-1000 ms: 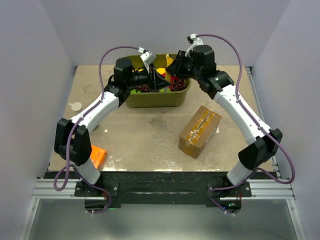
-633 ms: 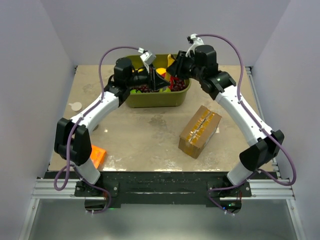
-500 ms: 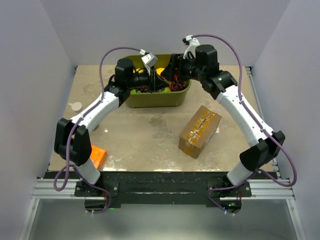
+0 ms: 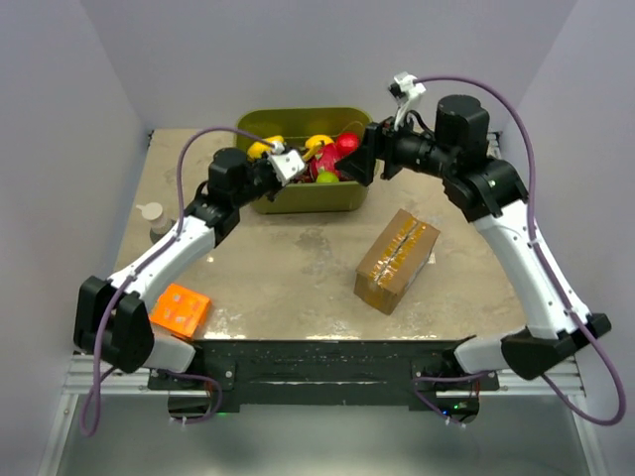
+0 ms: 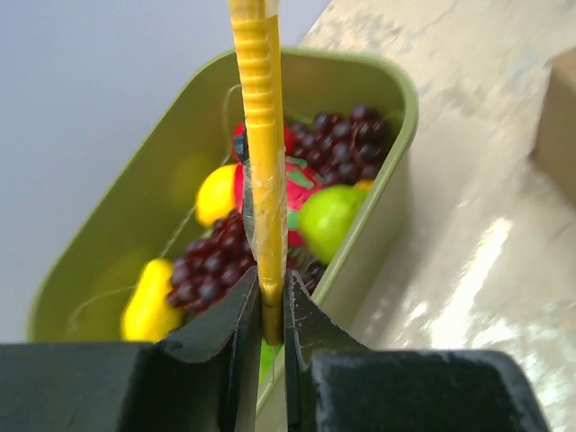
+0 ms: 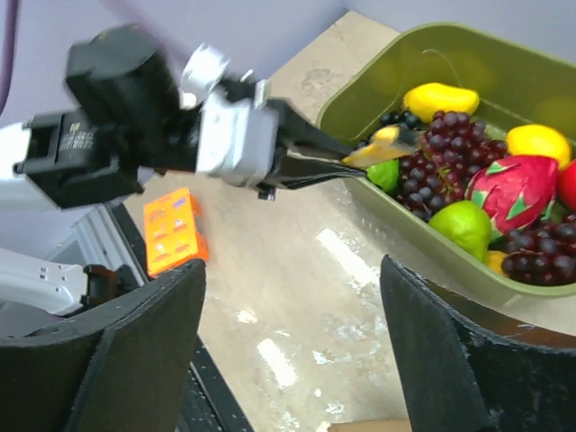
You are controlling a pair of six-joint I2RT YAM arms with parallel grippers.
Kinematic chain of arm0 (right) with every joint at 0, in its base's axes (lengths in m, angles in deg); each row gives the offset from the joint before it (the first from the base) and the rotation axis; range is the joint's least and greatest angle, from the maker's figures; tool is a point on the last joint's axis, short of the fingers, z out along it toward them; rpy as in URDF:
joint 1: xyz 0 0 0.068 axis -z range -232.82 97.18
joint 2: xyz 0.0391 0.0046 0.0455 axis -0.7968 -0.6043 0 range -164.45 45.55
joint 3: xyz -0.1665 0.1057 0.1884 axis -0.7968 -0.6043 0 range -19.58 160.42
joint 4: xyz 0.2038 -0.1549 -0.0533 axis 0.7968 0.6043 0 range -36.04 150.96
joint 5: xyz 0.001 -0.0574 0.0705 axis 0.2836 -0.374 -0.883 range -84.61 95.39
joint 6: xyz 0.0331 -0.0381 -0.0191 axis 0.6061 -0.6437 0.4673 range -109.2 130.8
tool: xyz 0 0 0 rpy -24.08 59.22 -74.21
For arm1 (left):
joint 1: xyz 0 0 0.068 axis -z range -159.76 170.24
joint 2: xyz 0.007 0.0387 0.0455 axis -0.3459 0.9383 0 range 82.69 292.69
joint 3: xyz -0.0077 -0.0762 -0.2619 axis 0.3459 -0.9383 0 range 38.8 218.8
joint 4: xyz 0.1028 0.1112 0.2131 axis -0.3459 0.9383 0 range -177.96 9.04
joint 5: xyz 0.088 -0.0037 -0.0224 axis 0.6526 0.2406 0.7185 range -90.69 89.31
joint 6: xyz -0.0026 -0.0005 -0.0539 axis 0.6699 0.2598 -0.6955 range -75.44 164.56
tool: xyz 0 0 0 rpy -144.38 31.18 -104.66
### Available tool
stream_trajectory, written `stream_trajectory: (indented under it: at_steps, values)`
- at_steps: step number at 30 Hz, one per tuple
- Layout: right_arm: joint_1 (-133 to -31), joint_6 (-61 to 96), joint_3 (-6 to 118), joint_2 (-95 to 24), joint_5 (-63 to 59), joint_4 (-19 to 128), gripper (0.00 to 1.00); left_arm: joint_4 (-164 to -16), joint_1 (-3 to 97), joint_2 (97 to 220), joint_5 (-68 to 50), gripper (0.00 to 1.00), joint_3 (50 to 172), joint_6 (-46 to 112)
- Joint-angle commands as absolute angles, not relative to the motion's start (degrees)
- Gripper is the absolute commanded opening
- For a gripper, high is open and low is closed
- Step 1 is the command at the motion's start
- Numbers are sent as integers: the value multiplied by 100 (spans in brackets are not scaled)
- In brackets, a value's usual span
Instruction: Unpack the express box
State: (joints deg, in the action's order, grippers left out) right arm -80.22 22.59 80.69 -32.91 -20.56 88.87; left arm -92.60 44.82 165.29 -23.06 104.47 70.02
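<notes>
The express box (image 4: 397,260), a brown carton with glossy tape along its top seam, lies closed on the table right of centre; its corner shows at the edge (image 5: 560,117) of the left wrist view. My left gripper (image 4: 304,170) (image 5: 267,290) sits at the front rim of the green bin, shut on a thin yellow ribbed tool (image 5: 262,135) (image 6: 382,146) that points out over the fruit. My right gripper (image 4: 358,166) (image 6: 292,351) hovers by the bin's right end with its jaws wide apart and nothing between them. Both grippers are well away from the box.
The olive-green bin (image 4: 298,199) (image 5: 382,216) (image 6: 423,261) at the back holds grapes, lemons, limes and a dragon fruit. A flat orange box (image 4: 179,309) (image 6: 174,229) lies near the front left edge. A small pale round object (image 4: 152,212) sits at the left.
My right gripper let go, opened wide and pulled back to the right. My left arm moved left and slightly down by the bin, now holding the yellow tool in its jaws.
</notes>
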Motion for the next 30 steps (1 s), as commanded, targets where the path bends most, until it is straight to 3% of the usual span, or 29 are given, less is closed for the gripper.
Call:
stream_trajectory:
  at_steps: [1, 9, 15, 21, 30]
  values:
    - [-7656, 3160, 8351, -4233, -2744, 8790, 78, -10716, 4555, 15636, -1616, 0, 9358, 9112]
    - [-7049, 4270, 9221, -5578, -4855, 8437, 75, -12187, 4757, 15133, -1072, 0, 8257, 11099]
    - [-7058, 5603, 8608, -5772, -6278, 7280, 73, -12346, 4968, 15247, -1114, 0, 8274, 12128]
    - [-7058, 6248, 8229, -5790, -6685, 6653, 69, -12548, 4986, 15563, -1202, 0, 8301, 12551]
    - [-7101, 5977, 8141, -5781, -6598, 7003, 58, -12961, 5056, 15950, -983, 0, 8529, 12665]
